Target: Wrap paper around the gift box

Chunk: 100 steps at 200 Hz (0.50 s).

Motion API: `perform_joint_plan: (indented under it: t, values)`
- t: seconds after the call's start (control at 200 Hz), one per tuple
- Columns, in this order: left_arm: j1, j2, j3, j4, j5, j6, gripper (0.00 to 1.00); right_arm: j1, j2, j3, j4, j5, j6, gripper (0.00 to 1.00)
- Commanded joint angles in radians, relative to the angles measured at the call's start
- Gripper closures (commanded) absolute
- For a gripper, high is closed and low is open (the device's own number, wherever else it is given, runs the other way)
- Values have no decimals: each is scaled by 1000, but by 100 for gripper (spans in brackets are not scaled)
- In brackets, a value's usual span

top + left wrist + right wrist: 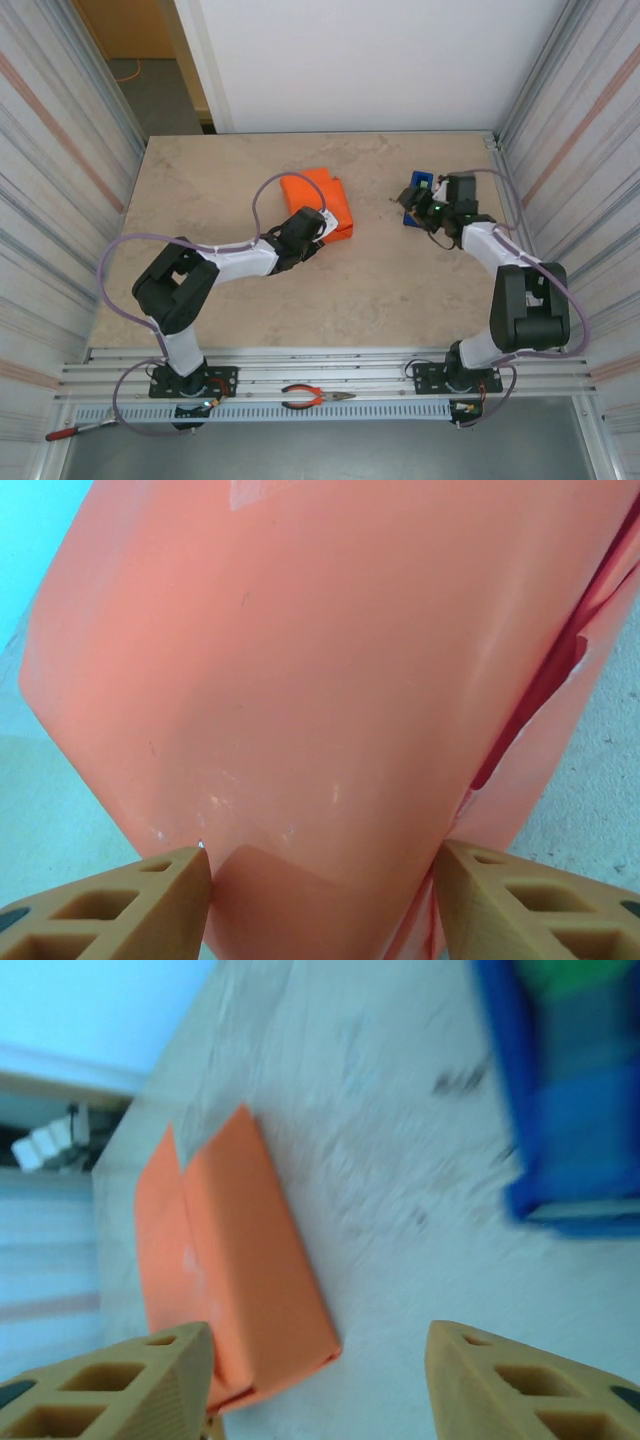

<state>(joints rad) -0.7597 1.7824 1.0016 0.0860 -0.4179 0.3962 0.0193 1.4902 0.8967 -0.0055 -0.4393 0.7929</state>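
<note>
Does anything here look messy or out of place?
The bright orange paper is wrapped loosely: in the left wrist view a fold gapes open along its right side. Red-handled pliers also lie on the metal rail at the front.

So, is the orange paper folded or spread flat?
Folded: the paper forms a compact orange block, with overlapping flaps and seams showing.

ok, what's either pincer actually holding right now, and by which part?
Left pincer grips the bright orange paper-wrapped gift box across its near end, a finger on each side. Right pincer stands open, holding nothing.
</note>
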Motion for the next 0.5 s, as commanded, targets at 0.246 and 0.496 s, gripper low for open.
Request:
perform_joint_plan:
  t: [0.246,0.496]
  values:
    - [-4,30,14,-38,11,-9,40,-215,161,102,80,-237,-19,49]
    - [-4,31,16,-37,14,-10,40,-220,259,130,133,-280,8,62]
